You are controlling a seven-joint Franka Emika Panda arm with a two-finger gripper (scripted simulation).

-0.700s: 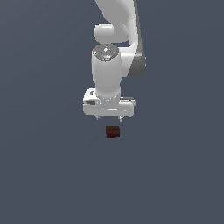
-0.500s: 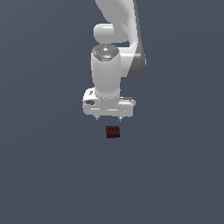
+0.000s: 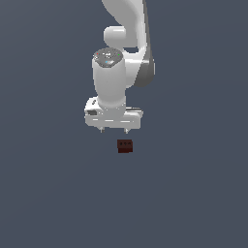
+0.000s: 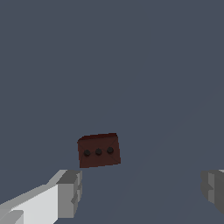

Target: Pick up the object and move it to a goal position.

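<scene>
Claw [image 3: 114, 130] spread wide, empty, hanging over the grey counter [image 3: 193, 193]. Fingertips [image 4: 70, 192] well apart in the wrist view. Block [image 3: 125, 146] resting on the counter just beyond the claw, untouched, three dark dots [image 4: 98, 152] on one face.

Flat, uniform dark grey-blue surface [image 3: 43, 193] is seen filling the whole frame in both views; no edges, seams or markings are visible. One item is seen lying on it: a tiny dark red-brown cube-like block [image 3: 125, 146], just below centre in the exterior view. In the wrist view the block [image 4: 99, 150] is shown with three dark dots in a row on one face.
</scene>
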